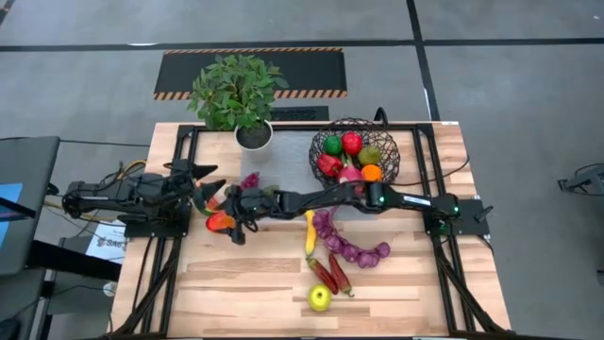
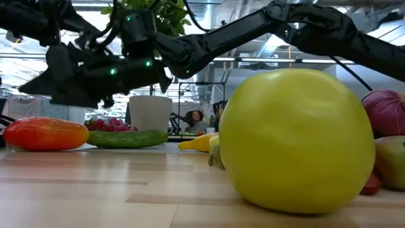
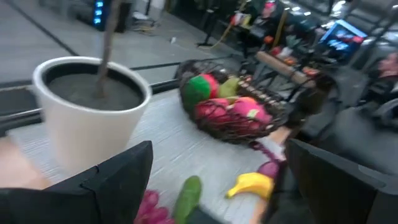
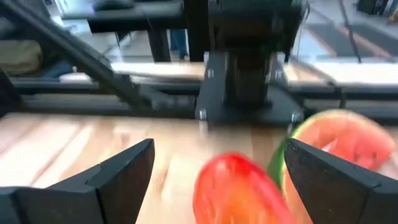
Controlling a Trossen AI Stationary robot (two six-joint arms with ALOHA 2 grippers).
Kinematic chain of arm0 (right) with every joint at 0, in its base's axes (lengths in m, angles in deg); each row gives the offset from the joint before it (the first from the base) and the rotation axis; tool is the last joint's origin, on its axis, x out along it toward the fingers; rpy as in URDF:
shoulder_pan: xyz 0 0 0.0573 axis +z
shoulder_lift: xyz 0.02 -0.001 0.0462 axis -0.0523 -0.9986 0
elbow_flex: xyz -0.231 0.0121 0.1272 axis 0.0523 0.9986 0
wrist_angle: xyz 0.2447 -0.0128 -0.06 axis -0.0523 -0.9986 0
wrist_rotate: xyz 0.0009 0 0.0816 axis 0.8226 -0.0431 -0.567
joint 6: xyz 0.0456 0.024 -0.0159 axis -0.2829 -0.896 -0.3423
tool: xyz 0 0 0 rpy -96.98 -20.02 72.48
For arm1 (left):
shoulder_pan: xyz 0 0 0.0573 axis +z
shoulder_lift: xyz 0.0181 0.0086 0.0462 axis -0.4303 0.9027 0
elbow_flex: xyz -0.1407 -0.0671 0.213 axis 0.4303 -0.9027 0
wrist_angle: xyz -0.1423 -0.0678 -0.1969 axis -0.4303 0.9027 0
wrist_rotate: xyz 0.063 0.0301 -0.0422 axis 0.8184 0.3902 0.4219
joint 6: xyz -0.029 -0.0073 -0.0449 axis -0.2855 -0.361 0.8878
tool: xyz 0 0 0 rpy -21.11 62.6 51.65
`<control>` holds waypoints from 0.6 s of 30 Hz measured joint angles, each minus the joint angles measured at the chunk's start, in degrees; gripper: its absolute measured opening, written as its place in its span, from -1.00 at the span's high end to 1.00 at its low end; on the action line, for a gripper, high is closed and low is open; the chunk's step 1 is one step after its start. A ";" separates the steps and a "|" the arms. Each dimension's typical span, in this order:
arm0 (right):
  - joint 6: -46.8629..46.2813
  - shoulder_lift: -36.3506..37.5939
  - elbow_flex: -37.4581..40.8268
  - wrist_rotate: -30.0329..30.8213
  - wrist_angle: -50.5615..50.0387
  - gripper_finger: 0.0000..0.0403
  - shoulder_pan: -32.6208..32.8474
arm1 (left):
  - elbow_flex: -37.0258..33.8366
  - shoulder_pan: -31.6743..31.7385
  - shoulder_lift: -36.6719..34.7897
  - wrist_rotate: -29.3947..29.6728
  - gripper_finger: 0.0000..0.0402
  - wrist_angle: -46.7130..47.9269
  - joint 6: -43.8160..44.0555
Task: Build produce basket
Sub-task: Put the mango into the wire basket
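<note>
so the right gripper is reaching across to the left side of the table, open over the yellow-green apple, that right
Not quite. The right gripper is stretched across to the left side and open, but it is over a red-orange piece of produce, not the yellow-green apple, which sits alone near the front edge. The high view shows this, and the right wrist view shows the red piece between the open fingers.

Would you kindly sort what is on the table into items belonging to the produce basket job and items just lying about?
Job:
- wire basket
- banana
- grapes
- chillies
- yellow-green apple
- red-orange piece
- cucumber

Lying about:
- potted plant
</note>
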 joint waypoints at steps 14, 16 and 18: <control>-0.56 -0.53 -0.46 0.26 -13.71 -0.87 -0.60 | 0.00 -0.02 -0.02 -1.75 -0.77 -0.81 -0.62; -0.54 -0.53 -0.44 0.33 -15.55 -0.87 -0.57 | 0.00 -0.02 -0.02 -1.75 -0.77 -0.82 -0.59; -0.55 -0.53 -0.44 0.83 -15.97 -0.85 -0.53 | 0.00 -0.02 -0.02 -1.75 -0.77 -0.83 -0.58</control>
